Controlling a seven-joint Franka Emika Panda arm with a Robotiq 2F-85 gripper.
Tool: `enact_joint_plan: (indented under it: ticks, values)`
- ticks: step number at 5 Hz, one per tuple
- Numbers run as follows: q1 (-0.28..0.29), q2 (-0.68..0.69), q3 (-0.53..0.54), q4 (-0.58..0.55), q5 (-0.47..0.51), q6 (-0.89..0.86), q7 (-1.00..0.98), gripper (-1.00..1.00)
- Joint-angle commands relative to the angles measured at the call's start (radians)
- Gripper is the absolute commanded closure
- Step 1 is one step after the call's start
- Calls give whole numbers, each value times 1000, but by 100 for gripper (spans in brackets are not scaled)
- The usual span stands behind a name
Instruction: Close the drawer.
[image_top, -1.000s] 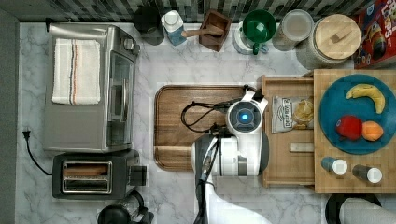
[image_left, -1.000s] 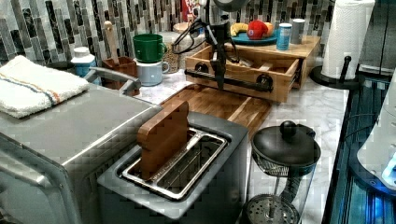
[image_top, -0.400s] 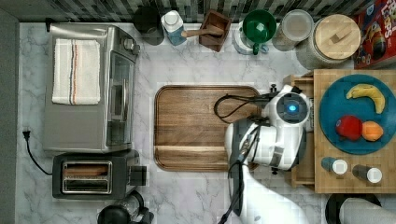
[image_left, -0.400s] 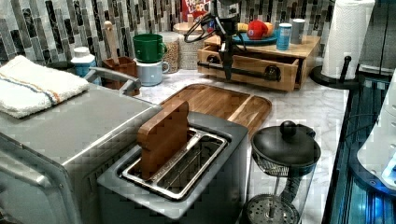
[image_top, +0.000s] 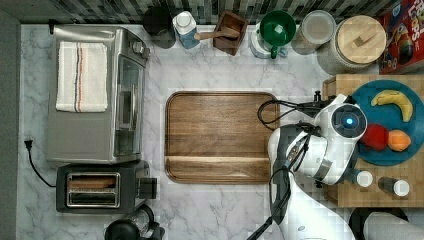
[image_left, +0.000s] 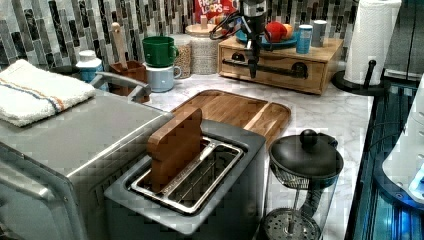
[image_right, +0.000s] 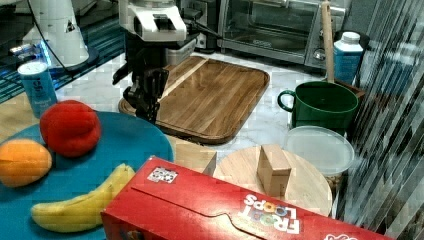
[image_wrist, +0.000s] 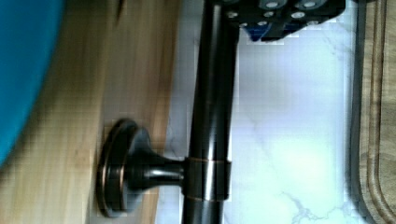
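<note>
In the left view the shallow light-wood drawer with its flat front panel (image_left: 280, 67) sits under the light wooden top slab (image_left: 332, 47) that bears the round blue plate (image_left: 280, 41), and the panel looks flush with the box, so I judge the drawer to be all but home. Its long dark metal bar handle (image_wrist: 211, 116) runs along the panel, standing off on a round-footed post (image_wrist: 135, 173), and in the top view it would run from twelve to six o'clock, its upper end showing at (image_top: 317, 95). The black two-fingered gripper (image_left: 252, 67) hangs straight down at the bar, near its end on the left view's left; the wrist view puts the finger ends by the bar, and the jaws are closed, but I cannot tell whether they are clasped on it. From the jaws the panel lies toward three o'clock in the top view, so any last push would go that way, square to the bar. Toward nine o'clock a strip of bare white marble counter (image_top: 210, 210) separates the handle from the dark brown rounded-corner wooden tray (image_top: 220, 136), giving free room to withdraw.
</note>
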Motion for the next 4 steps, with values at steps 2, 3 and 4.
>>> enact_joint_plan:
  ticks: [2,3,4]
  values:
    - [-58,-74,-73,115,-43,-43,-25,100]
    - [-59,-74,-72,115,-44,-43,-24,100]
    - [-59,-74,-72,115,-44,-43,-25,100]
